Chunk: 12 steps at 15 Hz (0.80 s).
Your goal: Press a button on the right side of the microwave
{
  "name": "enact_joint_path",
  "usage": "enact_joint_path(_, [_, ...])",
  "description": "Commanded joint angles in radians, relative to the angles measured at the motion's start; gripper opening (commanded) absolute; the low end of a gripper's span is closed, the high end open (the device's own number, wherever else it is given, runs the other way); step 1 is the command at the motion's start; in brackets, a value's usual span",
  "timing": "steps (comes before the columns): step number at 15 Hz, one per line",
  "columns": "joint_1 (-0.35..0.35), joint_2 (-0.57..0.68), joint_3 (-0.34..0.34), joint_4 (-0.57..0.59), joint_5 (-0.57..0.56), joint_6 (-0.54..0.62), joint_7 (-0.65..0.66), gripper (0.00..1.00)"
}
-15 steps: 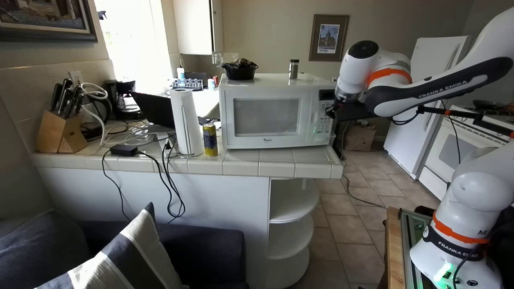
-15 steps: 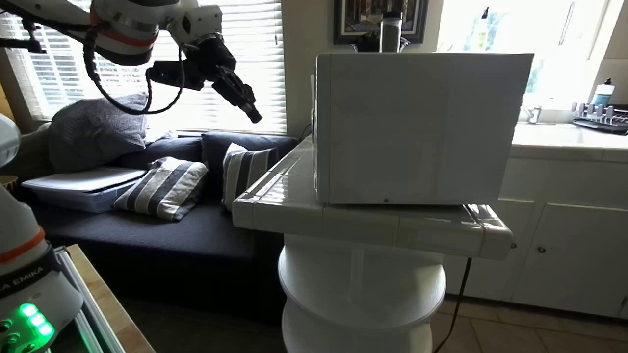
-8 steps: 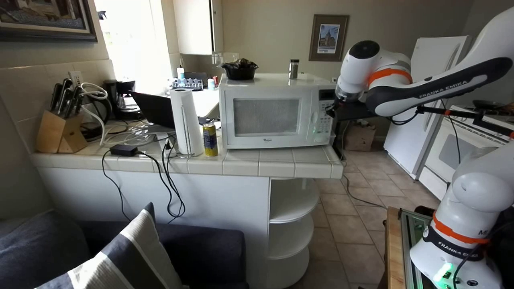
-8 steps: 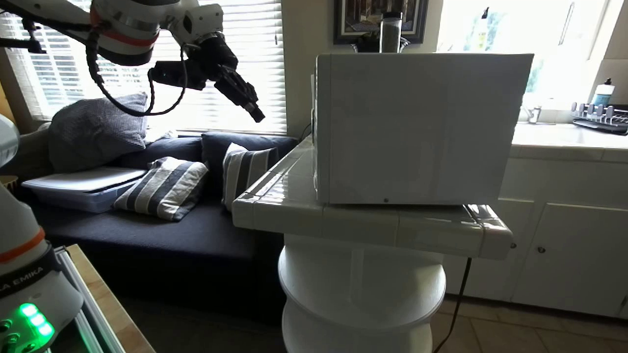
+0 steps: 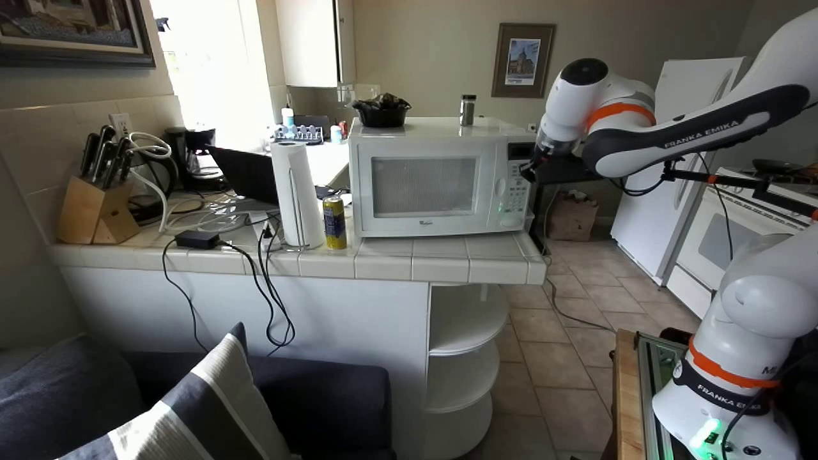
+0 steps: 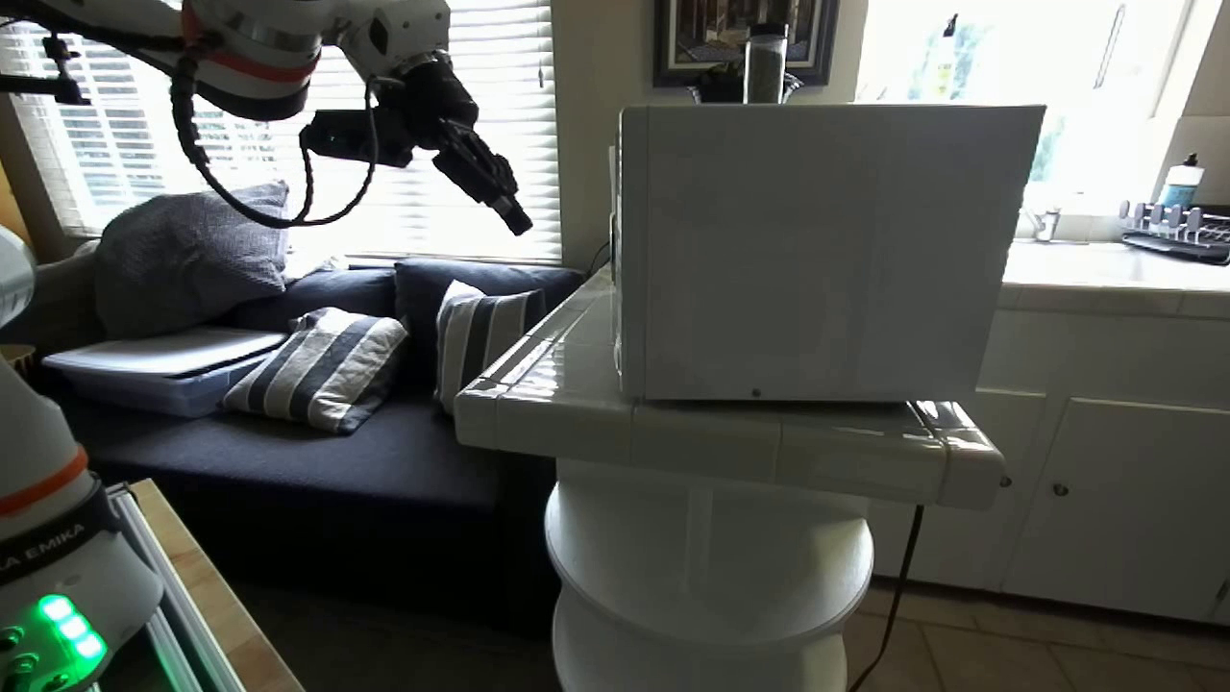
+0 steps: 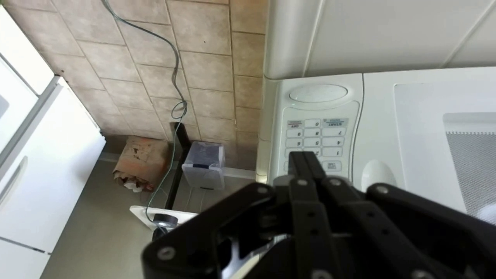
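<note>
Firstly, one microwave (image 5: 442, 179), white and boxy, stood on a tiled counter (image 5: 476, 273); read from its door window (image 5: 418, 186) in an exterior view, its control strip (image 5: 515, 191) lay at three o'clock. Item, one gripper (image 6: 520, 224), black, pointed between four and five o'clock in an exterior view, apart from the microwave's front. Its fingers (image 7: 296, 166), in the wrist view, lay pressed side by side with no visible gap, holding nothing. Item, number keys (image 7: 316, 133), upside down in that view, lay at twelve o'clock of the fingers, which hid some of the lowest; beyond, also at twelve, sat one pale oval button (image 7: 318, 93). Item, on top of the microwave, reckoned from the door window, stood one black bowl (image 5: 382, 116) at eleven o'clock and one dark-lidded jar (image 5: 468, 110) at one. Item, on the counter, likewise, stood one can (image 5: 334, 223) at eight o'clock and, at nine, one paper towel roll (image 5: 297, 204) and, farther out, one knife block (image 5: 99, 211).
</note>
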Motion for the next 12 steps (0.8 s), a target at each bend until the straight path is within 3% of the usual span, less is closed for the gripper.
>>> enact_joint_path(1, [-0.007,0.057,-0.072,0.025,-0.044,0.109,-0.039,0.0])
enact_joint_path(7, [-0.069,0.137,-0.11,0.042,-0.174,0.358,-0.021,0.0])
enact_joint_path(12, [-0.094,0.188,-0.114,0.056,-0.243,0.445,-0.014,0.0])
